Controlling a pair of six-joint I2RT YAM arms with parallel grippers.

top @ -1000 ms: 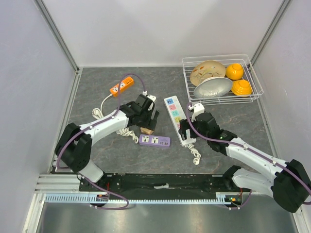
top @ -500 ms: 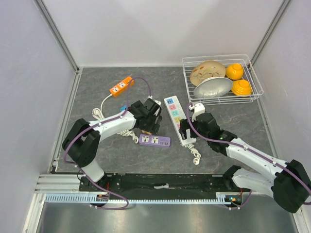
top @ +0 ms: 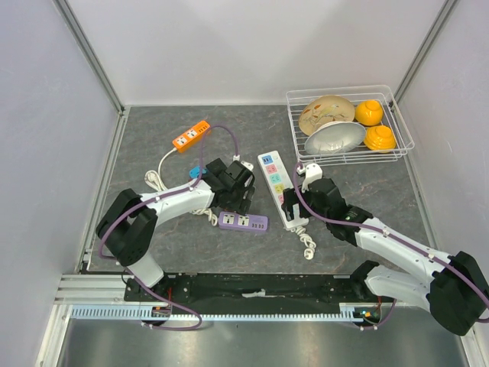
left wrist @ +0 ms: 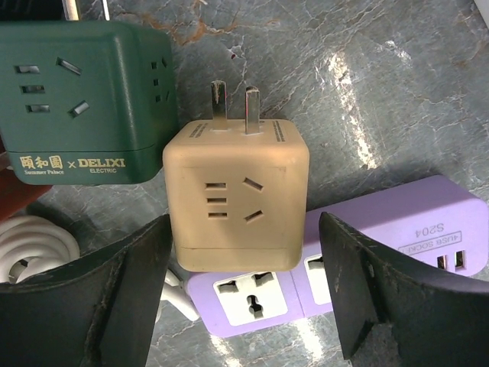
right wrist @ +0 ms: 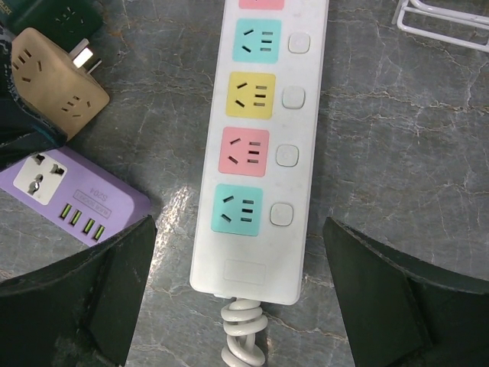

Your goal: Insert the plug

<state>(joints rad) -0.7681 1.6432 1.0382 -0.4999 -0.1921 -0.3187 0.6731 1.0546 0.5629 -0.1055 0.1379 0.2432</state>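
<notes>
Left gripper (left wrist: 244, 220) is straddling the beige plug (left wrist: 237, 195).
Jaws spread, plug lying against the purple strip (left wrist: 412, 229); right gripper (right wrist: 238, 222) is gaping right of it.

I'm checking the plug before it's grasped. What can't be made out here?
Top view: the beige cube adapter is hidden under the left gripper.
Left wrist view: the purple power strip is partly covered by the adapter and the gripper's right finger.
Right wrist view: the white power strip's far end is cut off by the top edge, and the green cube is mostly out of frame.
</notes>
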